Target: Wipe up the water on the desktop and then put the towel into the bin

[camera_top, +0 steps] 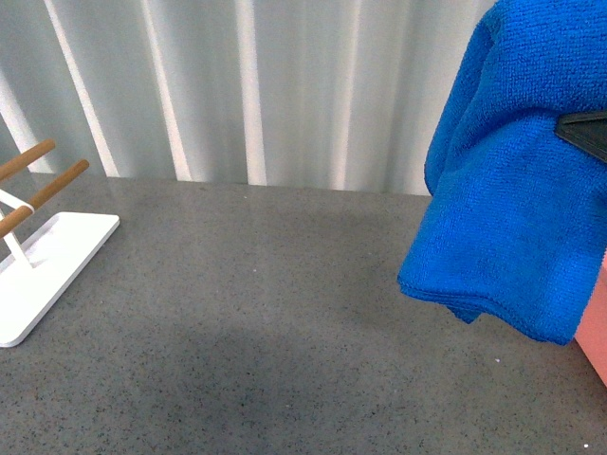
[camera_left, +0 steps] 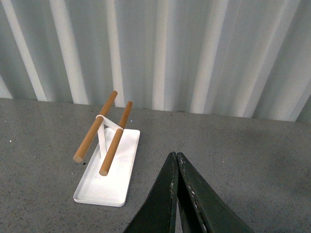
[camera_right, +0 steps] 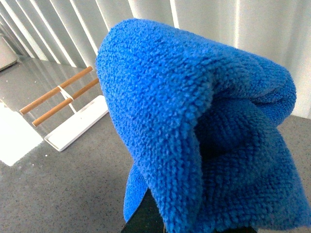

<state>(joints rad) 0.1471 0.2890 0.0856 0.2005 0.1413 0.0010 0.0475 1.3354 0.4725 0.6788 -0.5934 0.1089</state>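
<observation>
The blue towel hangs in the air at the right of the front view, well above the desktop. My right gripper is shut on the towel; only a dark bit of it shows at the right edge. In the right wrist view the towel fills most of the picture and hides the jaws. A strip of the salmon-pink bin shows at the right edge, just below the towel. My left gripper is shut and empty above the desktop.
A white rack with wooden rods stands at the left of the desktop; it also shows in the left wrist view and the right wrist view. A ribbed white wall runs behind the desktop.
</observation>
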